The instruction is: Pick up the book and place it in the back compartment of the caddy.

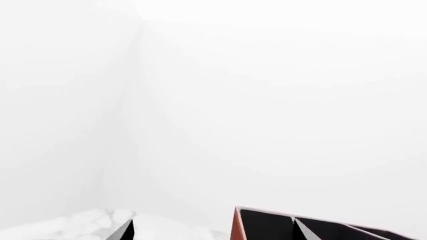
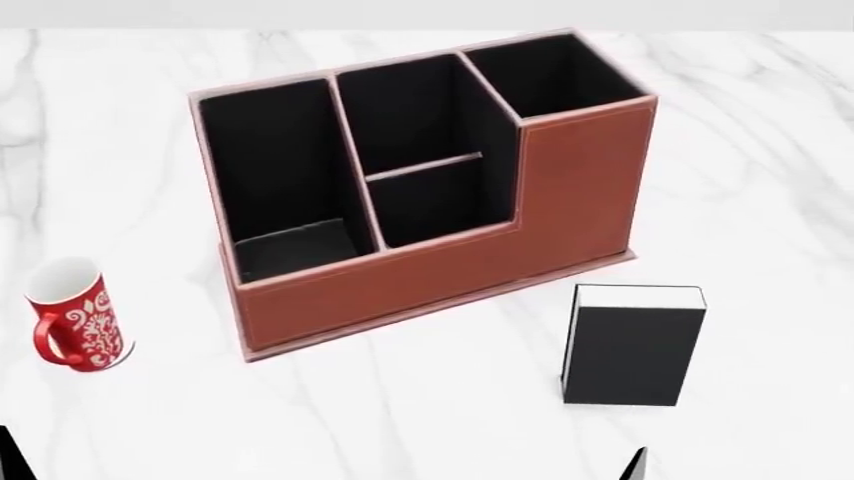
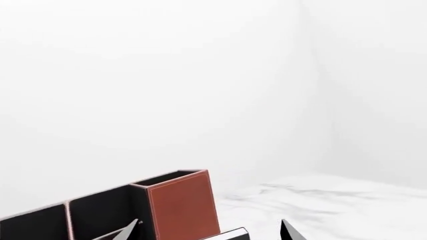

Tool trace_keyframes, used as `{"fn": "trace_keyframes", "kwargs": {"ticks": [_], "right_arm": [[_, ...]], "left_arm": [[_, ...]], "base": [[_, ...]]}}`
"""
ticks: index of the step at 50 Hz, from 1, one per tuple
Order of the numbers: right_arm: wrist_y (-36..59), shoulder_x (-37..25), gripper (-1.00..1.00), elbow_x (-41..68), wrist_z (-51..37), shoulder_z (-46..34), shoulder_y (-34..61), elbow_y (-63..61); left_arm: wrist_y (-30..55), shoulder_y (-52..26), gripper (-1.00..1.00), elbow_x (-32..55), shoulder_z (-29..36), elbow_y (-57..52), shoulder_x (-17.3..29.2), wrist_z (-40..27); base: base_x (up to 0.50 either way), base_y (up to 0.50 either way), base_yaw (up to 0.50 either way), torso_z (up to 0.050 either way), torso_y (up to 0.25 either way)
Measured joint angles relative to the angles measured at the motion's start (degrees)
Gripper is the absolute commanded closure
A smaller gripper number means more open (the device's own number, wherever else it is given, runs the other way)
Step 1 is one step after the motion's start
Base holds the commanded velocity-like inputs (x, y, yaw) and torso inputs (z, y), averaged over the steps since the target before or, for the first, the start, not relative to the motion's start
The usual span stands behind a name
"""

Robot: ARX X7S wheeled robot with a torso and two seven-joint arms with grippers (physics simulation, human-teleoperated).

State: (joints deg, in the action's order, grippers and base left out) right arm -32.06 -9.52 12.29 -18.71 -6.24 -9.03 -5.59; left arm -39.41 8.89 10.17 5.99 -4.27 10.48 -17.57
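The reddish-brown caddy [image 2: 441, 275] stands mid-table with four black-lined pockets. Its front-middle compartment [image 2: 434, 205] is the small pocket between the low brown wall and the thin pale divider. The black book [image 2: 634, 345], with white page edges, appears to stand upright on the table, right of and nearer than the caddy. My right gripper [image 3: 210, 232] is open, with the caddy's tall end [image 3: 180, 205] and the book's top [image 3: 223, 234] ahead of it. My left gripper [image 1: 213, 232] is open and faces a caddy corner [image 1: 237, 227]. Neither holds anything.
A red-and-white patterned mug [image 2: 74, 315] stands at the front left on the white marble table [image 2: 400, 410]. One right fingertip [image 2: 638, 465] shows at the head view's lower edge, just nearer than the book. A left fingertip [image 2: 8, 455] shows at the lower left corner.
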Motion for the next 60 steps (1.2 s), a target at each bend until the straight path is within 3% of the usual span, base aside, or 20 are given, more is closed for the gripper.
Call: {"fn": "trace_keyframes", "kwargs": {"ticks": [60], "right_arm": [[-0.85, -1.63, -1.0, 1.03, -1.9, -1.57, 0.21, 0.29]], "left_arm": [[-0.78, -0.18, -1.0, 0.12, 1.6, 0.42, 1.43, -1.5]], "base": [[0.0, -0.14, 0.0, 0.0, 0.0]]}}
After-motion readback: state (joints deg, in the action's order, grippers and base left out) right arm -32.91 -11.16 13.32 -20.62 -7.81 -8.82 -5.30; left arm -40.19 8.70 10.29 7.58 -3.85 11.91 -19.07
